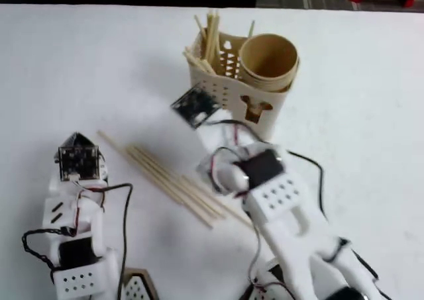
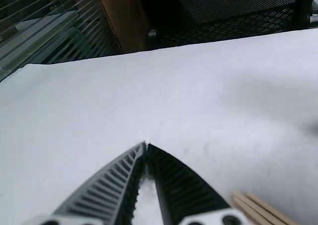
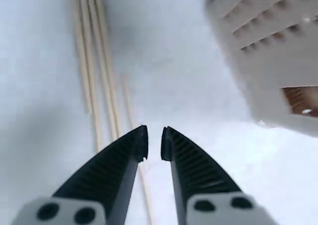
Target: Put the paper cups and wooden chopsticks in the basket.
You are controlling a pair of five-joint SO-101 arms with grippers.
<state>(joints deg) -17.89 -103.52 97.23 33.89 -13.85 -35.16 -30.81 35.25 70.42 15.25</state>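
I judge the task partly done: the basket (image 1: 246, 101) at the far side of the table (image 1: 99, 68) holds stacked paper cups (image 1: 268, 61) and a bundle of wooden chopsticks (image 1: 211, 35); several loose chopsticks (image 1: 172, 177) lie on the table between the arms, not yet put in; my right gripper (image 3: 154, 143) hangs just beside the basket, above those sticks, jaws barely parted, holding nothing; my left gripper (image 2: 146, 146) sits low near them, tips together, empty.
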